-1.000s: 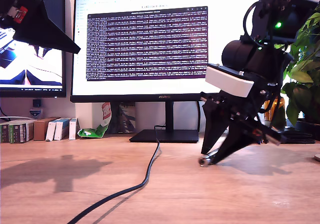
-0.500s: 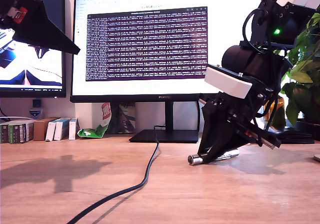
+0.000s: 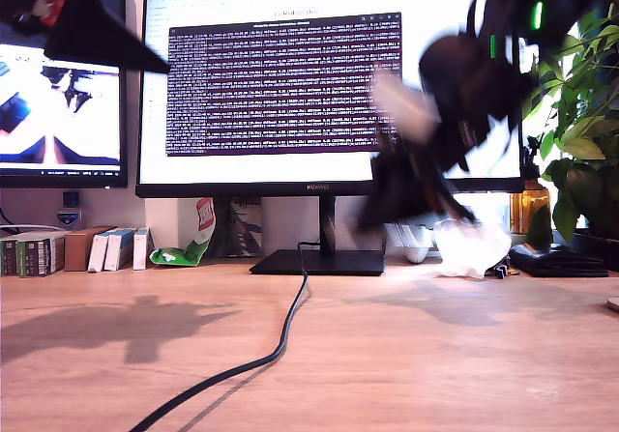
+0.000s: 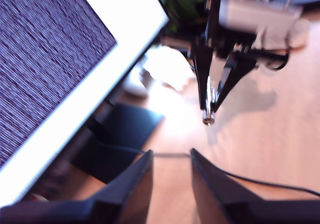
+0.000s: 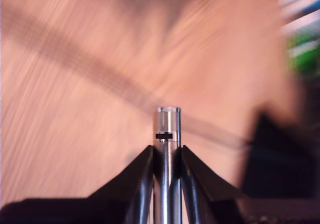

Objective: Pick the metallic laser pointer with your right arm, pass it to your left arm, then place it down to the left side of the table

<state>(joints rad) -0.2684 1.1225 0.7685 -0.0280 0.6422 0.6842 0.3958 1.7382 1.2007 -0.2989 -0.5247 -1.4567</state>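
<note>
Two arms meeting mid-air: my second gripper (image 5: 167,171) fingers pinching laser pointer (image 5: 167,129); my first gripper (image 4: 170,179) fingers spread, needing alignment for handover.

2 lit monitors (image 3: 271,84) vs pale wall, plant (image 3: 585,113) at exterior view's right, small boxes (image 3: 73,250) below.

The metallic laser pointer (image 5: 167,154) is polished silver metal, smooth and glossy, with a thin dark band near its tip. The fingers (image 5: 137,184) of my second claw (image 5: 167,156) pinching it look like matt black plastic. The worktop (image 3: 387,355) is light-brown wood grain with a smooth, faintly satin finish.
</note>
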